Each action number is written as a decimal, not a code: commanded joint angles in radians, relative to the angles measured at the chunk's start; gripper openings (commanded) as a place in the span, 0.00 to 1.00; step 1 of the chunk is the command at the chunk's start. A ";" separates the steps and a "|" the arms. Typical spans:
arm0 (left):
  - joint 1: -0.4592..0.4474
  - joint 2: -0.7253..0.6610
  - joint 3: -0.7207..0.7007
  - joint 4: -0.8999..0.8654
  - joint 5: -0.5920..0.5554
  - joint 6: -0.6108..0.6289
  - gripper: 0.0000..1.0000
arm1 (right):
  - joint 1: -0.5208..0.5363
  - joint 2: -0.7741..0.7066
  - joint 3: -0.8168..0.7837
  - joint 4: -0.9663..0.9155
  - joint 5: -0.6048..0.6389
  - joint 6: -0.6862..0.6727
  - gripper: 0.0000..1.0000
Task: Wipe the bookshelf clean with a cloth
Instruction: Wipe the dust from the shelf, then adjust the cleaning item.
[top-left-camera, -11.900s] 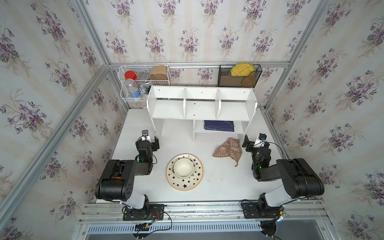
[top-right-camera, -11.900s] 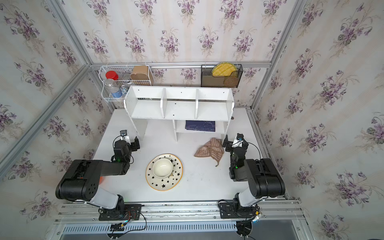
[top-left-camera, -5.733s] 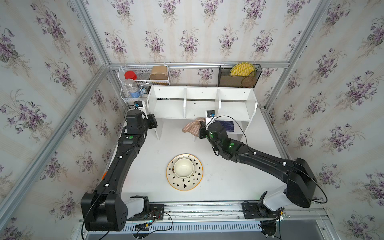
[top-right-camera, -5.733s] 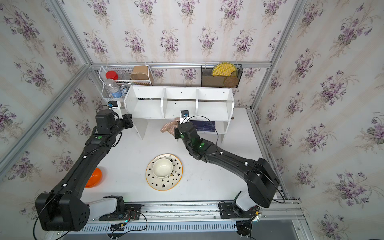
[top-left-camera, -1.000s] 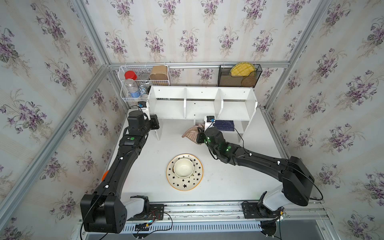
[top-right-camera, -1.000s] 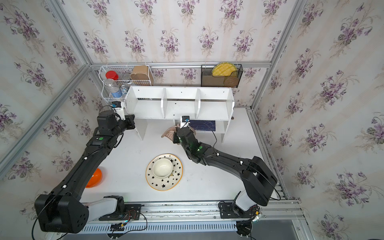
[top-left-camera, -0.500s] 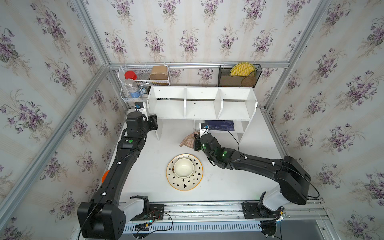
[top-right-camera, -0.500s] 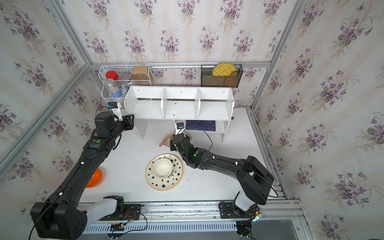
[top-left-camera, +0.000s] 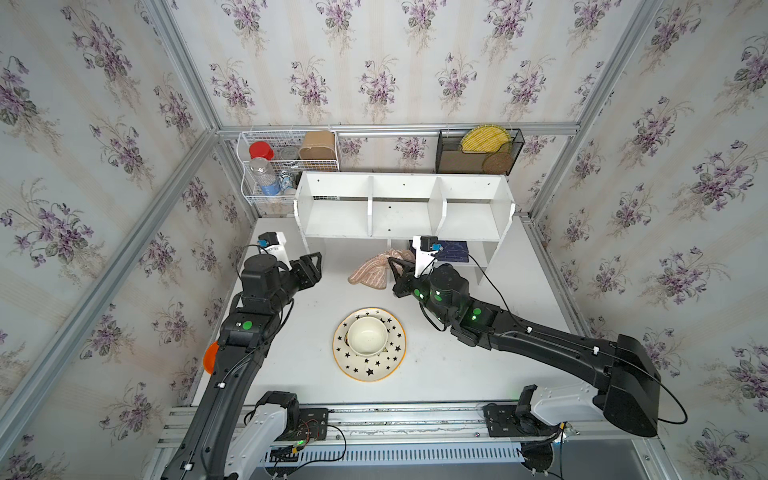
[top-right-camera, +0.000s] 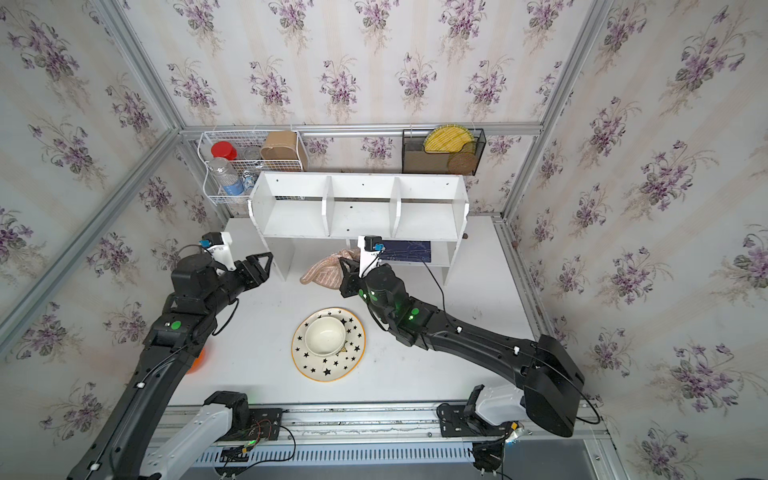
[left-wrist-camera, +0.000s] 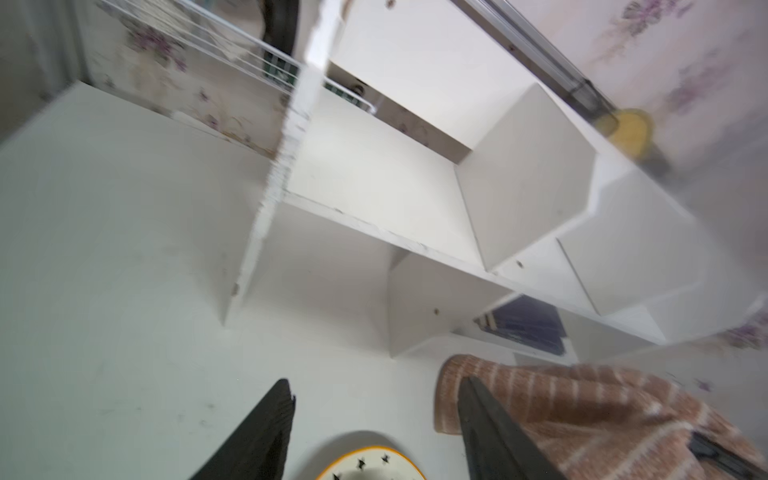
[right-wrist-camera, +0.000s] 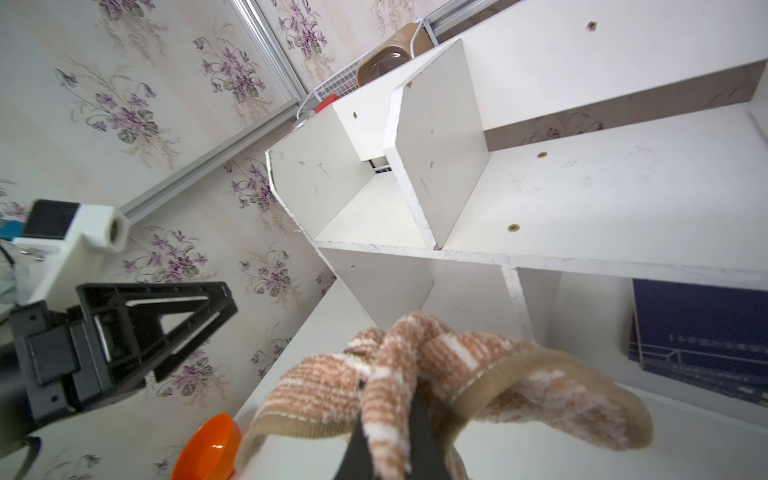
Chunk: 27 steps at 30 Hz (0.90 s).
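Two top views: the bookshelf (top-left-camera: 399, 218) stands at the back of the desk (top-left-camera: 436, 376), upper middle of frame, with a dark blue book (top-left-camera: 455, 251) on its small lower shelf. The cloth (top-left-camera: 372, 270) is at frame centre, bunched, just in front of the bookshelf's lower part. Its right end is pinched in the right gripper (top-left-camera: 395, 270), jaws closed on it. Can't tell whether the cloth clears the desk. The left gripper (top-left-camera: 316, 266) is left of centre, near the bookshelf's left leg and not touching it, jaws spread, holding nothing. The star plate (top-left-camera: 386, 365) with a bowl (top-left-camera: 368, 336) sits lower centre, between the arms.

Left wrist view, blurred: the gripper fingers (left-wrist-camera: 266, 428) are wide apart over bare desk, nothing between them. The cloth (left-wrist-camera: 582, 407) lies behind one finger, and the bookshelf is beyond.

Right wrist view: the cloth (right-wrist-camera: 415, 365) is clamped in the closed gripper, its folds drooping on both sides. The bookshelf and book are just past it. The left gripper (right-wrist-camera: 224, 299) is apart to the side, with an orange dish (right-wrist-camera: 208, 449) on the desk below it.
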 joint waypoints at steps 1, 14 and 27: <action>-0.054 -0.049 -0.054 0.209 0.219 -0.127 0.82 | 0.000 -0.009 -0.027 0.154 -0.146 0.056 0.00; -0.127 0.100 -0.209 0.766 0.441 -0.422 0.54 | -0.001 -0.017 -0.083 0.385 -0.405 0.178 0.00; -0.128 0.125 -0.200 0.834 0.478 -0.435 0.28 | -0.093 -0.077 -0.207 0.447 -0.418 0.285 0.00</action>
